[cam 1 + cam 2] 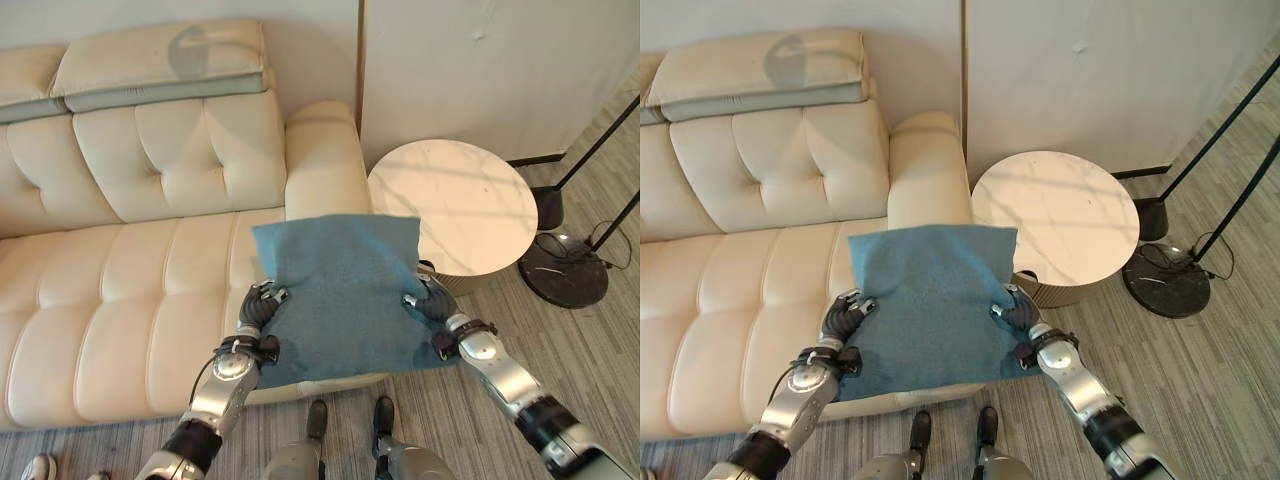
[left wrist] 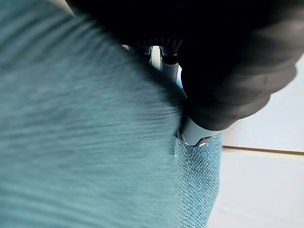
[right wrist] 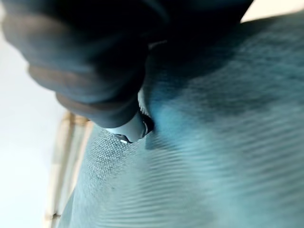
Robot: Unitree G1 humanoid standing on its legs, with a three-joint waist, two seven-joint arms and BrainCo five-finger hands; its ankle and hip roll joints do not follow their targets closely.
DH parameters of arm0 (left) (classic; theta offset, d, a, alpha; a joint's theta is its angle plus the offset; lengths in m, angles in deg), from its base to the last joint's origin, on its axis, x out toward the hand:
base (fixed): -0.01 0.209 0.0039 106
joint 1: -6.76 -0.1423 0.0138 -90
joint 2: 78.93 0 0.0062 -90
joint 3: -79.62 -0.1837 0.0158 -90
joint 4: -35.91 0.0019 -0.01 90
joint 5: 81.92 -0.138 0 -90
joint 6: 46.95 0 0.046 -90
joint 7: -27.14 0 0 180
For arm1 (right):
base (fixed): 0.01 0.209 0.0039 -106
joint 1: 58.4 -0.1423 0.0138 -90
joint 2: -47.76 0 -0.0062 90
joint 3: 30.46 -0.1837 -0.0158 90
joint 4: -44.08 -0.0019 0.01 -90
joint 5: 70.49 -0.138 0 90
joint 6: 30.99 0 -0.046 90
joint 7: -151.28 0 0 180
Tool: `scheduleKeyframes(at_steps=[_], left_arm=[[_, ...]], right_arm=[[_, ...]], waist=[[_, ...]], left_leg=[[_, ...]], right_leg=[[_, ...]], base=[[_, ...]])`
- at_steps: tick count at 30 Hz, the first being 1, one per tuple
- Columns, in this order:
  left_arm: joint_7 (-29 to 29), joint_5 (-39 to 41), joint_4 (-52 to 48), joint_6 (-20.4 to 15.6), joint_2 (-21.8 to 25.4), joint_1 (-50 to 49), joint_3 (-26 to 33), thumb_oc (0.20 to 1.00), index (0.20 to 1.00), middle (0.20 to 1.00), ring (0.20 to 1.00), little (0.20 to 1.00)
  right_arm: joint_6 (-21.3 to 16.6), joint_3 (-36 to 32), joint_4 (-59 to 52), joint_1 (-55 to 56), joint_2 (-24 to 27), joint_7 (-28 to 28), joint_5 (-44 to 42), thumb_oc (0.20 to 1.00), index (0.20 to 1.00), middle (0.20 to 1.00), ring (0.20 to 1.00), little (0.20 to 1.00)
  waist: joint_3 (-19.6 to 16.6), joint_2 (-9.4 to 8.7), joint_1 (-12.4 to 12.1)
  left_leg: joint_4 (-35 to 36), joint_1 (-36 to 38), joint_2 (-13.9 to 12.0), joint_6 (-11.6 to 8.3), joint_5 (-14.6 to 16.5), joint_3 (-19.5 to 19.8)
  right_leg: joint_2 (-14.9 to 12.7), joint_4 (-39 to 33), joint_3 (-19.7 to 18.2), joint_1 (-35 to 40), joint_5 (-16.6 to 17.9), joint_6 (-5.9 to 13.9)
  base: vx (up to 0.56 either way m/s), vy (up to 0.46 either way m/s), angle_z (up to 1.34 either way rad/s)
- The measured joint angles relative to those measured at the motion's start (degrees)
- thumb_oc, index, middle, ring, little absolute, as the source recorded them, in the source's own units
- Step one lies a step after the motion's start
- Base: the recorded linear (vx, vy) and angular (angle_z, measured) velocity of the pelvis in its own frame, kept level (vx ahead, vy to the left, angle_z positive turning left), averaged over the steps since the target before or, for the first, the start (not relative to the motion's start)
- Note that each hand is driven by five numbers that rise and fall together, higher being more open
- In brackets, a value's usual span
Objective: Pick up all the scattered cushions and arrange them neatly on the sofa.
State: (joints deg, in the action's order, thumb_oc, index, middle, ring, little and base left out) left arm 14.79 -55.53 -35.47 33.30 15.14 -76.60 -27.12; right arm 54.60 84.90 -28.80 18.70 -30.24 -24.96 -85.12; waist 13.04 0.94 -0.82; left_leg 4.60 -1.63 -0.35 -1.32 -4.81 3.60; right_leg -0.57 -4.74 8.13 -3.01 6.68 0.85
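Observation:
A square blue cushion (image 1: 340,295) is held flat in the air over the right end of the cream sofa (image 1: 130,270), by its armrest. My left hand (image 1: 258,312) grips the cushion's left edge, fingers curled onto the fabric. My right hand (image 1: 430,305) grips its right edge the same way. In the left wrist view the blue weave (image 2: 85,142) lies right against the hand's dark cover (image 2: 223,61). The right wrist view also has the cushion (image 3: 213,156) pressed close beside that hand's cover (image 3: 95,61).
A round white marble side table (image 1: 452,205) stands just right of the sofa armrest (image 1: 322,160). Black lamp bases (image 1: 563,268) and poles stand on the grey floor at the far right. A cream cushion (image 1: 160,60) lies on top of the sofa back.

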Motion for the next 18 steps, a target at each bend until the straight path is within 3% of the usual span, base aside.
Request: scheduleKeyframes(at_steps=[6, 8, 11, 12, 13, 14, 15, 16, 17, 18], left_arm=[[0.2, 0.0, -7.6, 0.0, 0.0, -5.0, 1.8, 0.200, 0.200, 0.200, 0.200, 0.200], [0.2, -0.3, -9.7, 0.0, 0.5, -5.0, 2.3, 0.200, 0.200, 0.200, 0.200, 0.200], [0.3, -0.4, -11.6, 0.0, 0.6, -4.7, 3.7, 0.200, 0.200, 0.200, 0.200, 0.200], [0.3, -0.5, -12.1, -0.1, 0.3, -4.3, 4.0, 0.200, 0.200, 0.200, 0.200, 0.200], [0.3, -0.6, -12.6, -0.1, 1.3, -2.1, 2.9, 0.200, 0.200, 0.200, 0.200, 0.200], [0.3, -0.6, -12.9, -0.1, 1.8, -1.7, 2.7, 0.200, 0.200, 0.200, 0.200, 0.200], [0.3, -0.6, -13.6, -0.1, 2.0, -1.3, 2.9, 0.200, 0.200, 0.200, 0.200, 0.200], [0.2, -0.6, -14.4, -0.4, 2.3, -1.5, 3.5, 0.200, 0.200, 0.200, 0.200, 0.200], [0.1, -0.6, -15.4, -0.9, 2.8, -1.4, 4.4, 0.200, 0.200, 0.200, 0.200, 0.200], [0.1, -0.6, -15.5, -1.2, 2.8, -1.4, 5.3, 0.200, 0.200, 0.200, 0.200, 0.200]], right_arm=[[-0.2, -5.3, -9.3, 8.2, -0.2, -1.2, -0.4, 0.200, 0.200, 0.200, 0.200, 0.200], [-0.2, -5.8, -10.9, 8.5, -0.5, -1.4, -1.2, 0.200, 0.200, 0.200, 0.200, 0.200], [-0.6, -6.0, -11.7, 8.4, -1.6, -1.4, -2.1, 0.200, 0.200, 0.200, 0.200, 0.200], [-0.7, -6.1, -11.7, 8.4, -1.3, -1.3, -2.3, 0.200, 0.200, 0.200, 0.200, 0.200], [-0.7, -6.2, -11.7, 8.4, -0.4, -1.3, -2.2, 0.200, 0.200, 0.200, 0.200, 0.200], [-0.8, -6.3, -11.9, 8.3, -0.3, -1.3, -2.2, 0.200, 0.200, 0.200, 0.200, 0.200], [-0.9, -6.9, -12.7, 8.0, -1.4, -1.3, -2.3, 0.200, 0.200, 0.200, 0.200, 0.200], [-1.1, -6.9, -13.7, 7.8, -1.4, -1.1, -2.3, 0.200, 0.200, 0.200, 0.200, 0.200], [-2.3, -7.1, -14.9, 7.4, -1.9, -0.7, -2.4, 0.200, 0.200, 0.200, 0.200, 0.200], [-2.6, -7.1, -14.8, 6.5, -2.1, -0.7, -2.4, 0.200, 0.200, 0.200, 0.200, 0.200]], waist=[[0.0, -0.50, 0.8], [0.4, -1.59, 1.3], [0.8, -2.56, 2.5], [1.1, -2.06, 2.5], [1.0, -2.33, 2.4], [1.0, -2.54, 1.8], [0.9, -2.92, 0.4], [0.9, -2.91, -0.6], [0.8, -3.24, -1.4], [1.0, -2.73, -1.6]], left_leg=[[0.4, 2.2, 0.4, 0.99, 0.7, -3.1], [0.0, 2.3, 0.5, 1.22, 0.7, -6.0], [-0.2, 1.8, 0.4, 2.37, 0.3, -7.3], [-0.4, 1.3, -0.5, 3.21, -0.2, -7.2], [-4.3, -1.3, -1.4, 3.22, -0.3, -4.8], [-4.9, -1.4, -1.6, 3.20, -0.3, -4.1], [-7.3, -3.3, -1.3, 3.01, -0.4, -2.6], [-7.7, -4.2, -1.1, 2.40, -0.8, -2.4], [-8.0, -6.2, -0.4, 1.26, -1.3, -1.5], [-8.0, -6.9, -0.5, 0.39, -1.8, -0.8]], right_leg=[[-0.4, 0.0, -3.0, 0.9, 0.6, 0.77], [-0.4, 1.1, -5.2, -0.6, 2.0, 0.64], [-0.6, 3.8, -6.3, -2.2, 0.9, 2.56], [-0.3, 9.2, -6.7, -4.4, -2.5, 4.70], [-0.8, 37.7, -8.4, -8.2, -14.8, 8.05], [-0.9, 41.3, -9.1, -7.3, -15.9, 9.02], [0.3, 39.3, -12.7, -2.7, -17.5, 10.12], [0.0, 32.8, -12.7, 0.2, -19.8, 9.34], [-0.2, 20.7, -12.7, 6.0, -21.1, 4.80], [0.2, 15.9, -12.8, 8.0, -20.3, 1.06]], base=[[-0.09, 0.116, -0.30], [-0.23, 0.049, -0.55], [-0.34, 0.004, -0.27], [-0.44, -0.124, 0.42], [-0.35, -0.115, 0.54], [-0.45, -0.176, 0.82], [-0.17, -0.071, 0.39], [-0.48, -0.155, 0.51], [-0.29, -0.086, 0.41], [-0.44, -0.105, 0.43]])
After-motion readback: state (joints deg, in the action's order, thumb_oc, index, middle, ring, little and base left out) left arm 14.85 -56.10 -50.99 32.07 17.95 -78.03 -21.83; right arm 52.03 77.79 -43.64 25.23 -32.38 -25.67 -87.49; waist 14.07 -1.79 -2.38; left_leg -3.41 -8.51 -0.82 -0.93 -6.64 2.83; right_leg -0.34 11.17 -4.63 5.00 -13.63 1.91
